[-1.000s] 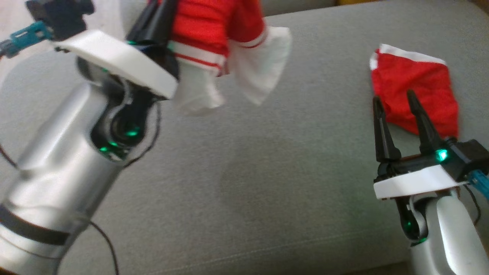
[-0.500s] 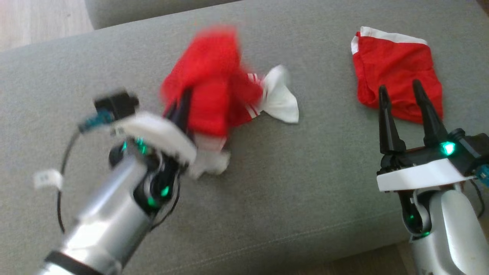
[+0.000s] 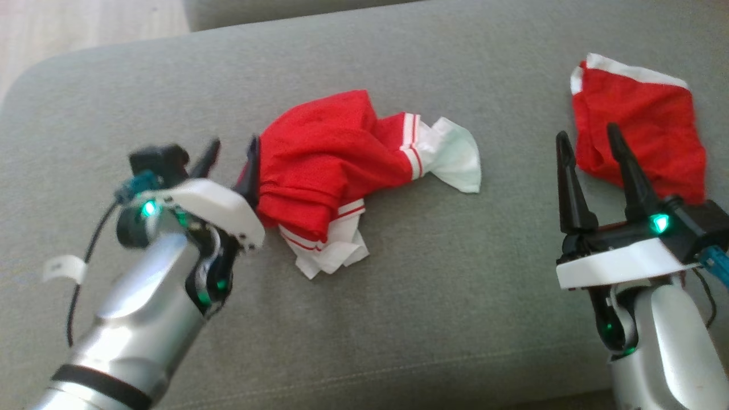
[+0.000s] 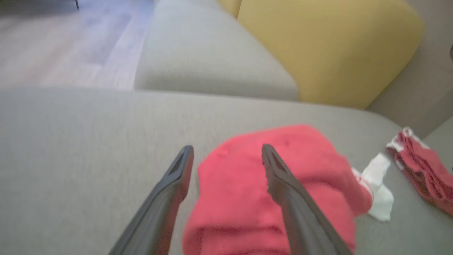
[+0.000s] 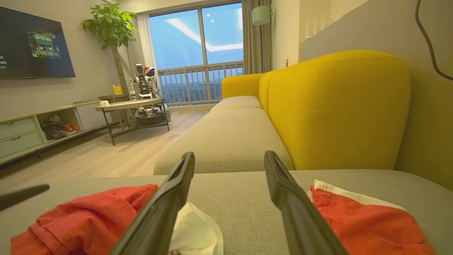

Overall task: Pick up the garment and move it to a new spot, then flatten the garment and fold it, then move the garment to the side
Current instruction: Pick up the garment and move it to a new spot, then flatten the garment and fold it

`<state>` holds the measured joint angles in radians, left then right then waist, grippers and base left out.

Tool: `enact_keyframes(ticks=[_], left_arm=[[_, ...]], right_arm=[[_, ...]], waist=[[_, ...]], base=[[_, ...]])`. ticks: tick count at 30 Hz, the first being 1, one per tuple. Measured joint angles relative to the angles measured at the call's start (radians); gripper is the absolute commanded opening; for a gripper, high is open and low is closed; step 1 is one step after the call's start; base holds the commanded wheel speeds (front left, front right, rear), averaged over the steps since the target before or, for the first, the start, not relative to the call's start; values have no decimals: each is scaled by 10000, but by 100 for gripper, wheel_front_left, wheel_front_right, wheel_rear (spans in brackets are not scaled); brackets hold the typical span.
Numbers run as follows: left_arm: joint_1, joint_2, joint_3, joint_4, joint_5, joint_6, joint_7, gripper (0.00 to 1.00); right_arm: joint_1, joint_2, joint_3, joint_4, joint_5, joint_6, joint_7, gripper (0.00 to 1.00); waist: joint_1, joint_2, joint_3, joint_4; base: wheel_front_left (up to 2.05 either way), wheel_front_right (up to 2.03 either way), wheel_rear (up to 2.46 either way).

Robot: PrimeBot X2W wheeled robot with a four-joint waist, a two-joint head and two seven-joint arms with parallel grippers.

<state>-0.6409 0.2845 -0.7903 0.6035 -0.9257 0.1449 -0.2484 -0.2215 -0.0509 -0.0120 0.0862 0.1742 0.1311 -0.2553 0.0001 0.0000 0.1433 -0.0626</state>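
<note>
The red-and-white garment point(image 3: 324, 154) lies crumpled in a heap on the grey sofa seat point(image 3: 398, 319), white trim spilling from its near and right edges; the left gripper point(image 3: 234, 142) sits at the garment's left edge, fingers spread wide and clamping nothing, one finger point(image 4: 283, 184) over the red cloth and the other beside it; the right gripper point(image 3: 587, 132) hovers well to the right of the garment, fingers likewise apart and empty; a second red cloth point(image 3: 643, 131) lies beyond it, farther right of the garment.
</note>
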Motion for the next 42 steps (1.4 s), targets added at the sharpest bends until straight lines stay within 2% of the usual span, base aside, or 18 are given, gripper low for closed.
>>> enact_keyframes(ticks=[5, 6, 10, 16, 18, 23, 30, 37, 42], left_arm=[[558, 303, 1605, -2027, 2132, 332, -12, 100], [558, 303, 1605, -2027, 2132, 332, -12, 100], [2280, 629, 2571, -3440, 3647, 577, -13, 100], [4861, 552, 3647, -4650, 5405, 506, -12, 100], [5437, 299, 4207, -4863, 5682, 466, -12, 100], [6339, -462, 5055, -5258, 6450, -38, -12, 100], [6449, -1200, 5868, -5319, 7078, -807, -12, 100], [6310, -1682, 6378, -4978, 7463, -1455, -12, 100], [6174, -1967, 6805, -4788, 7469, -1730, -12, 100]], right_arm=[[151, 0, -56, 282, -155, 0, 0, 100], [151, 0, -56, 282, -155, 0, 0, 100], [440, 2, -247, 602, -159, 0, 0, 100], [960, 6, -593, 957, -150, 0, 0, 100], [1099, 27, -581, 1014, -150, 0, 0, 100], [1286, 36, -650, 1055, -148, 0, 0, 100], [1267, 36, -633, 1507, -182, 0, 0, 100], [48, 38, -959, 3946, 531, 0, 2, 100], [-1195, 31, -1488, 5607, 798, 0, 0, 100]], waist=[[0, 0, -287, 497], [0, 0, -287, 497], [-1, 0, -568, 927], [-2, 0, -974, 1575], [-2, 0, -1108, 1710], [-2, 0, -1217, 1922], [-2, 0, -1030, 2073], [-1, 0, -558, 2380], [0, 0, -183, 2710]], base=[[0, 0, 0], [0, 0, 0], [0, 0, 0], [0, 0, 0], [0, 0, 0], [0, 0, 0], [0, 0, 0], [0, 0, 0], [0, 0, 0]])
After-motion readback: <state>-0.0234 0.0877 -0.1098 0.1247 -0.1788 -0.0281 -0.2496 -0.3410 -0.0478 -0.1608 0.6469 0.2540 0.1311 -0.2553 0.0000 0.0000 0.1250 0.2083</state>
